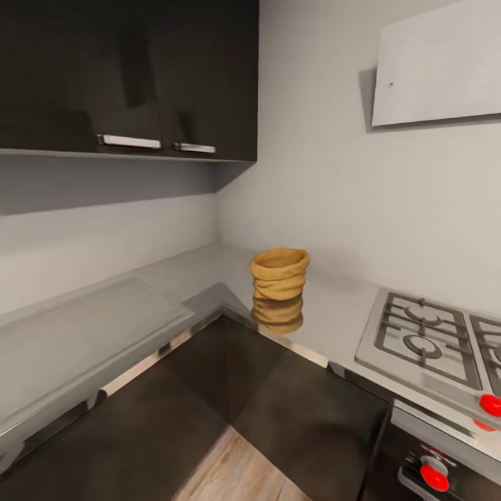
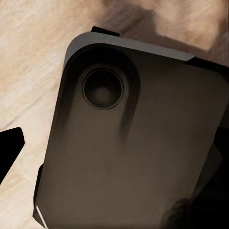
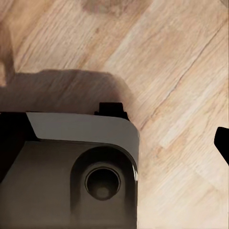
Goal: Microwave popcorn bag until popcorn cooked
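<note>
Tan-brown popcorn bag (image 1: 280, 274) stands upright, mouth up, on my bench (image 1: 209, 268) in the inner corner, left of the gas hob (image 1: 426, 337). Whether either claw is open, I cannot tell.

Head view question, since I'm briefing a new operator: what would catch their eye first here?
The tan popcorn bag stands upright near the inner corner of the glossy grey countertop, its reflection showing just below it. To its right sits the grated gas hob with bright red knobs on the front, and dark wall cabinets hang above at upper left.
</note>
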Controlling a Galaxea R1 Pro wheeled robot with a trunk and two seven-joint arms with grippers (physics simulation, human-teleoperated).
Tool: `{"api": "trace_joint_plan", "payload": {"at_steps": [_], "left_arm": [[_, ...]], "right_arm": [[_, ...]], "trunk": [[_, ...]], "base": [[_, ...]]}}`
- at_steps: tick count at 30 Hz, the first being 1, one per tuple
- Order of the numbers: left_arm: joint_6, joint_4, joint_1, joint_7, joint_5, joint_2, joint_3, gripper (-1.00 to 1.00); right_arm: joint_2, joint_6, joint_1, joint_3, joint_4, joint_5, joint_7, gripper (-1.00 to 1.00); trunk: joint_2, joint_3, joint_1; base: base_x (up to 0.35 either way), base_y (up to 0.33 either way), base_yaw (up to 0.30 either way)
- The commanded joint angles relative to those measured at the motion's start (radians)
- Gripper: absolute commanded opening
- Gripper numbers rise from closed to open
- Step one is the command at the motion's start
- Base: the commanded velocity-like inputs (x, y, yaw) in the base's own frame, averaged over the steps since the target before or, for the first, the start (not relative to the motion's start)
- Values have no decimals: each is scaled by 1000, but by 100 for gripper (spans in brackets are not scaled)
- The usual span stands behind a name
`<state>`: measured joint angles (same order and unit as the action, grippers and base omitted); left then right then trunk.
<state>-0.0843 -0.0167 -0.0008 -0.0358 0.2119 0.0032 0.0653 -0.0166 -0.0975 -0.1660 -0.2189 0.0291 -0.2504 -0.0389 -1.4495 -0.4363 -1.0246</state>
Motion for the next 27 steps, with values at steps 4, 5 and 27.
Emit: {"api": "trace_joint_plan", "payload": {"at_steps": [4,5,27], "left_arm": [[-2,0,0,-4,3,0,6,100],[-2,0,0,-4,3,0,6,100],[-2,0,-1,2,4,0,7,100]], "right_arm": [[0,-7,-1,-8,3,-10,-4,100],[0,-7,-1,-8,3,-10,-4,100],[3,-7,-1,-10,3,-9,-7,100]], "trunk": [[0,-1,0],[0,-1,0],[0,6,0]], "base": [[172,149,0],[125,102,0],[9,7,-149]]}}
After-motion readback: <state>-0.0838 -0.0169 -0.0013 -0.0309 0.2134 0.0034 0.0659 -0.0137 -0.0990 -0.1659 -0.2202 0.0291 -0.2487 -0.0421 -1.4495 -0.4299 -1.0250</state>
